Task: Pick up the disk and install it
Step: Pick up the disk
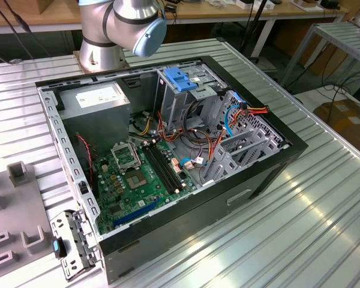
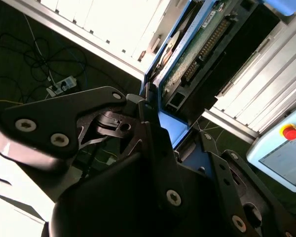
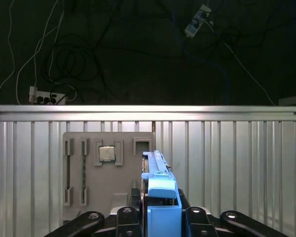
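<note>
Exterior view high, down into PC case (image 1: 186,231) — both wrist views close on gripper (image 3: 160,212).

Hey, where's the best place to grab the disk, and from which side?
Take the disk at one end, jaws on its two broad flat faces, coming in end-on. It is thin and flat-sided, and sits that way between the jaws now.

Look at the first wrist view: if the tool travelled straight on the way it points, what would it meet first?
Probably the grey fixture plate lying on the ribbed table. The disk clamped in the tool leads the way and aims at that plate's edge. Depth is unclear, so bare table beside it is possible.
</note>
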You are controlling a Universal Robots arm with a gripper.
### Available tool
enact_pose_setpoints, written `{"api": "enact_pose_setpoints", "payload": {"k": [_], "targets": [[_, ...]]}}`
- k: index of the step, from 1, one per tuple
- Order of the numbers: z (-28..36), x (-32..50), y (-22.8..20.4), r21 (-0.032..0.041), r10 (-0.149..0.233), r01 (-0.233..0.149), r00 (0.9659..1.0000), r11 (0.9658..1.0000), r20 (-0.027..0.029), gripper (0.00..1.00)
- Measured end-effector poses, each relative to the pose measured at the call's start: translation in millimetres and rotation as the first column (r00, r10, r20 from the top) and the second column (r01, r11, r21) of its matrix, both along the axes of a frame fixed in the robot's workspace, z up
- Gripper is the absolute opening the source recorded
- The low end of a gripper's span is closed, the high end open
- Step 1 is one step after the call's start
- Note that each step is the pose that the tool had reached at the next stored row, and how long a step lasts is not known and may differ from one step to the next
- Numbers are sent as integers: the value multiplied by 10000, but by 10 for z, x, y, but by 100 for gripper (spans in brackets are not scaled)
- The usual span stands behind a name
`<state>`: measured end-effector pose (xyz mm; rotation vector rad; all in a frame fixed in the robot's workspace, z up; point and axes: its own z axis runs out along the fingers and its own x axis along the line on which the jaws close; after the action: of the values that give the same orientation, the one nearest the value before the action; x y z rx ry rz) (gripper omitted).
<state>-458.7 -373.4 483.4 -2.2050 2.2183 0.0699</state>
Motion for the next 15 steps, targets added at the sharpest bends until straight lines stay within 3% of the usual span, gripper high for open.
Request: {"api": "enact_pose_setpoints", "payload": {"k": [15], "targets": [[215,5,0,16,0,0,10000,10000,-52,37]]}}
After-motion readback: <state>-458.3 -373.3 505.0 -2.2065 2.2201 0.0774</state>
